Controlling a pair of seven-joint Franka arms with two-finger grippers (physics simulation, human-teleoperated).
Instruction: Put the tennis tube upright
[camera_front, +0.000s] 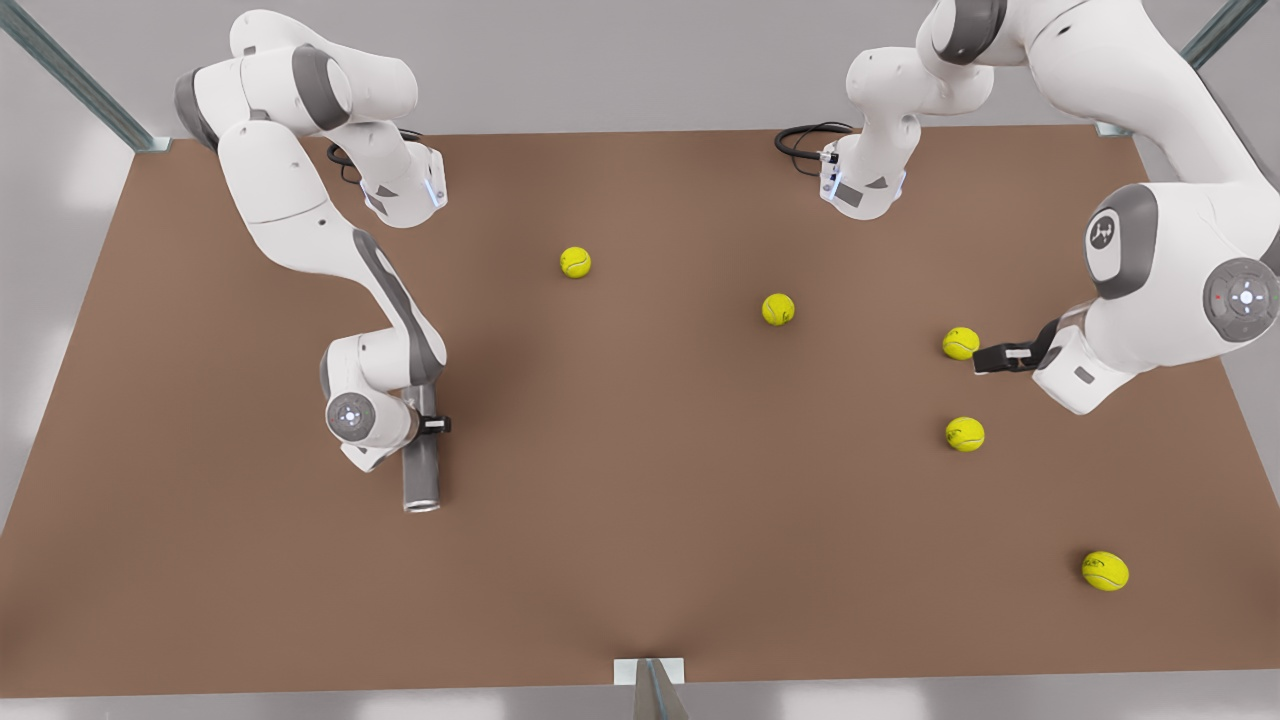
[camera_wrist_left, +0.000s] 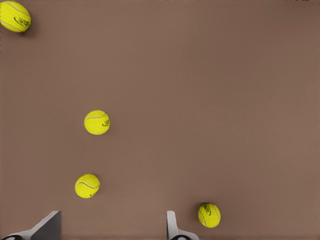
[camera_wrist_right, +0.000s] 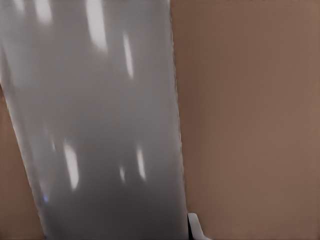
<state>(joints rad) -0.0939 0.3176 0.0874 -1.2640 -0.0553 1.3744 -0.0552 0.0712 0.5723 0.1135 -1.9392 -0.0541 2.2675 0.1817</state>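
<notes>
Tennis tube (camera_front: 421, 470): one, lying, apparently gripped; five balls (camera_front: 575, 262).

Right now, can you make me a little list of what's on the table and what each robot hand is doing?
tube: tennis tube lying flat on the brown table, open end facing the camera
right gripper: around the tube's middle
left gripper: open, empty, beside a ball
balls: five yellow tennis balls, loose on the table
task: tube not upright yet
</notes>
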